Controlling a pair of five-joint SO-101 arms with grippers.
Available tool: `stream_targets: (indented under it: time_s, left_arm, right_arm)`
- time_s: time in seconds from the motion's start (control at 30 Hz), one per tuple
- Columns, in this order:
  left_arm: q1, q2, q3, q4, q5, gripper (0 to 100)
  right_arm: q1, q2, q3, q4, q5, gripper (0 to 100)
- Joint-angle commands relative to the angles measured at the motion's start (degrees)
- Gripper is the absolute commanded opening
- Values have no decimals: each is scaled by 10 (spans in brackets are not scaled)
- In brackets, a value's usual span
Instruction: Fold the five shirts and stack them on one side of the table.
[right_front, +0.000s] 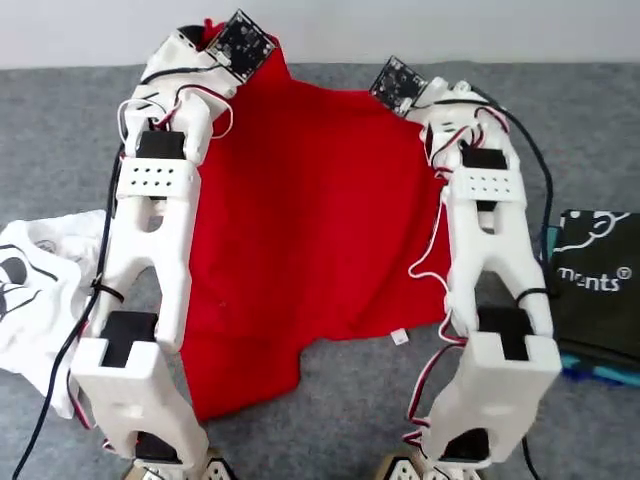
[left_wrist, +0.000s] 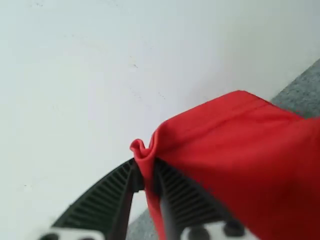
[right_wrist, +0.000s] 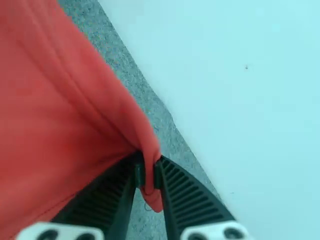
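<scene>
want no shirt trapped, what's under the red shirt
Grey table shows beside the red shirt, which lies on it. Whatever is beneath the shirt's middle is covered, so another shirt cannot be ruled out.

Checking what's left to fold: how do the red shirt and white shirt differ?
The red shirt lies spread over the table; the white shirt sits crumpled at its edge. The red shirt is plain, the white shirt dark-printed. The left gripper and right gripper pinch the red shirt's far edge; nothing holds the white shirt. Neither is folded.
</scene>
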Motion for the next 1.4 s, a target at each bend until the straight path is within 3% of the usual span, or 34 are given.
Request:
stream_targets:
  time_s: [0.0, 0.87, 1.0, 1.37]
  left_arm:
    - [-3, -11, -15, 43, -25, 13]
    - [-12, -313, -9, 765, -53, 13]
    - [-19, -370, 61, 763, -54, 13]
    - [13, -653, 448, 763, -55, 13]
  right_arm:
    - [-5, -7, -40, 8, 6, 10]
    - [-9, -116, -44, 546, 4, 10]
    - [-8, -124, -44, 625, 3, 10]
    - [-4, -116, -40, 741, 4, 10]
